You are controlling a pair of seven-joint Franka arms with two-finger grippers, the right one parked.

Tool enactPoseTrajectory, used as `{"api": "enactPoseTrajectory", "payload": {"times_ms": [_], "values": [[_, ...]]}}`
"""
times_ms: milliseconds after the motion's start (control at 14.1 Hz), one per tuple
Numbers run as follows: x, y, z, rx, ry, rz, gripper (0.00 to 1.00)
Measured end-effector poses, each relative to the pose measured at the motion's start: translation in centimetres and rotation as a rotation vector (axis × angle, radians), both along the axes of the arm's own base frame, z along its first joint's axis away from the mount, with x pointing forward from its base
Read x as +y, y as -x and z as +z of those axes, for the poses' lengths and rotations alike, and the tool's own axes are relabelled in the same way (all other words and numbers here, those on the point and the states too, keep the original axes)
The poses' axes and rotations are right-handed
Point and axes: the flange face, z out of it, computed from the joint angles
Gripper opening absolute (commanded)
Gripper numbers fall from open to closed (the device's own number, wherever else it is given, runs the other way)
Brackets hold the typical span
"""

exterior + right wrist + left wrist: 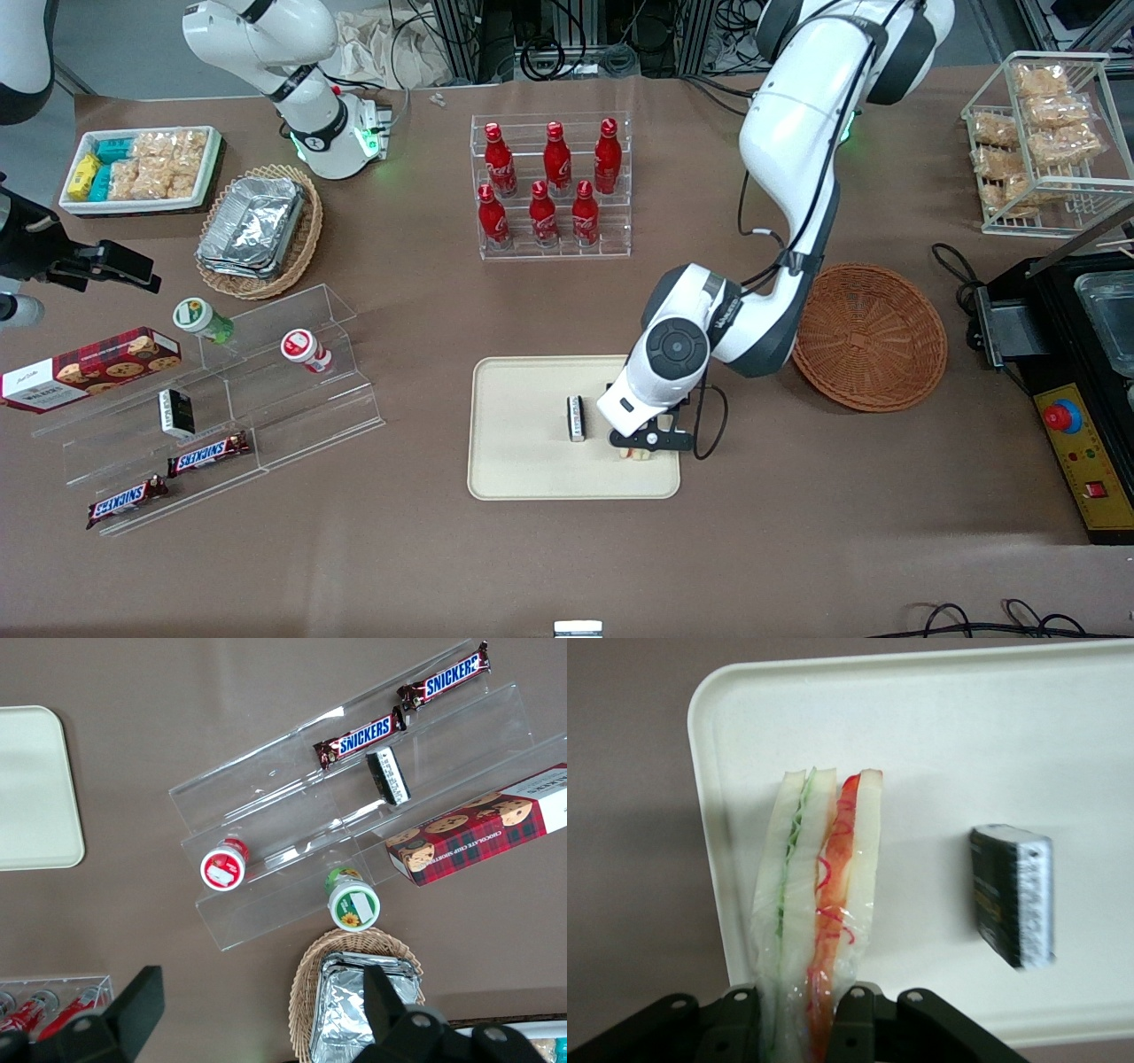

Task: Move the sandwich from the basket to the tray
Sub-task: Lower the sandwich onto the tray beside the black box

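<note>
A: Where's the hand (640, 447)?

B: Low over the tray (523, 474), at the edge nearest the basket (873, 337). Its fingers (859, 1014) pinch the sandwich (819, 904).

A: And the sandwich?

B: It is held on edge above the tray, just inside the rim, filling layers facing the wrist camera. A small dark packet (576, 417) lies beside it on the tray. The basket sits on the desk (354, 549), apart from the tray.

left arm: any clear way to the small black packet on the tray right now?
Probably not yet. The gripper is shut on the sandwich, over the tray. The black packet lies beside it on the tray with nothing on top, so the way looks free once the sandwich is released.
</note>
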Motion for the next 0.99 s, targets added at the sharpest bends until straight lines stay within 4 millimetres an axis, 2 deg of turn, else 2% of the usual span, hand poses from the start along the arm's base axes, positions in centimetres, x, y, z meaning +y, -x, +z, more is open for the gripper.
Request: {"api": "enactPoseTrajectory", "payload": {"times_ms": [212, 283, 354, 425, 708, 991], "values": [[0.5, -0.3, -1.6, 0.001, -0.014, -0.026, 0.0], [0.7, -0.4, -1.7, 0.002, -0.014, -0.028, 0.06], [0.9, -0.5, -1.7, 0.003, -0.015, -0.026, 0.63], [1.2, -0.7, -1.9, 0.004, -0.017, -0.022, 1.0], [3.5, -1.9, -2.5, 0.01, -0.023, 0.012, 1.0], [3.8, -2.4, -1.5, -0.005, -0.015, 0.03, 1.0]]}}
